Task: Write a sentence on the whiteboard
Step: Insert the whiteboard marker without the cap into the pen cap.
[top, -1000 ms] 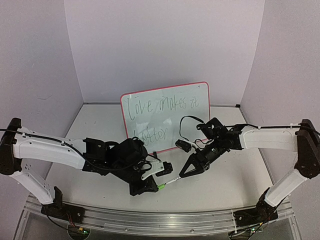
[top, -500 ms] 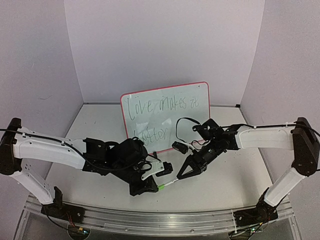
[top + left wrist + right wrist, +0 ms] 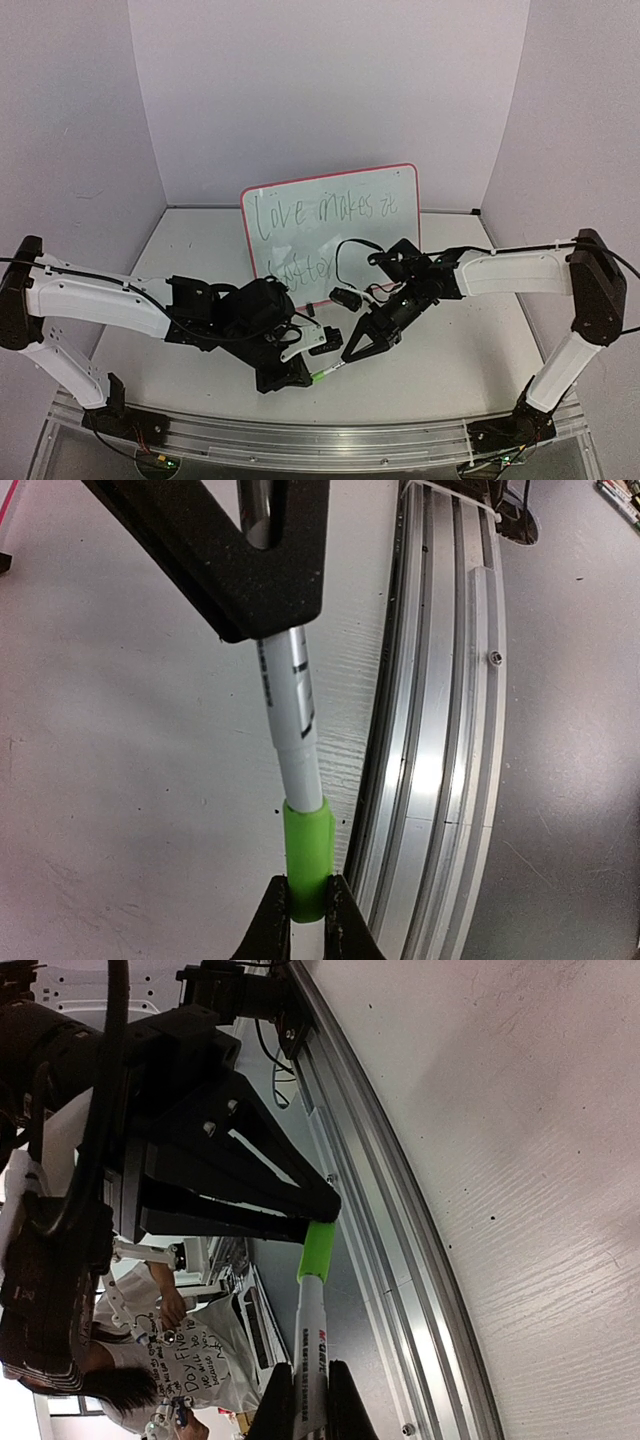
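White marker [image 3: 290, 715], green cap [image 3: 307, 855] — over table [image 3: 460, 370] near front edge; aluminium rail [image 3: 440, 740] alongside; lilac walls [image 3: 330, 90].

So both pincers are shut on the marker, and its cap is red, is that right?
Not red: the cap is green, as the left wrist view shows. The left pincer and right pincer are indeed both shut on the marker.

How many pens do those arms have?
1. The marker sits between the arms: left gripper on its green cap, right gripper on its barrel. None else shows.
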{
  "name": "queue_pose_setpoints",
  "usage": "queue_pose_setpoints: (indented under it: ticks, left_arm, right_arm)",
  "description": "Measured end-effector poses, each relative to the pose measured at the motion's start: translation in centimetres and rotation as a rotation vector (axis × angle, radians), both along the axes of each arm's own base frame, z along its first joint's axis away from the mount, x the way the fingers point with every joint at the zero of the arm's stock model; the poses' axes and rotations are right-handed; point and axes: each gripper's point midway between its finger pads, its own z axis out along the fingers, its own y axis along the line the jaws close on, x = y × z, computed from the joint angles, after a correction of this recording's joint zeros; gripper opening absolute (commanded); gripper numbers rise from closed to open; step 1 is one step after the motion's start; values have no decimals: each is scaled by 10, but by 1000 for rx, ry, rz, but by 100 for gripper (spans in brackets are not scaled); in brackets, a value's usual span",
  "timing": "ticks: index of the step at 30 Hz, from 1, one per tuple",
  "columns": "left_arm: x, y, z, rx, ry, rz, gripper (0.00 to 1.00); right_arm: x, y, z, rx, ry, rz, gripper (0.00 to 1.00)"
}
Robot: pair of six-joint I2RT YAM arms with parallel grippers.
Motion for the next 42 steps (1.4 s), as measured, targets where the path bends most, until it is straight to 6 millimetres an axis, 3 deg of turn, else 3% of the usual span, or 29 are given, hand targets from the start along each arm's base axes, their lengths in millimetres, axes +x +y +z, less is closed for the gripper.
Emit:
queue_pose_setpoints:
  ticks: [12, 42]
  left_arm:
    - [-3, 10, -6, 59, 25, 18, 0]
    - [3, 0, -7, 52, 32, 73, 0]
  right_arm:
    - [-7, 14, -8, -29, -33, 31, 0]
    - [-6, 16, -11, -48, -46, 20, 0]
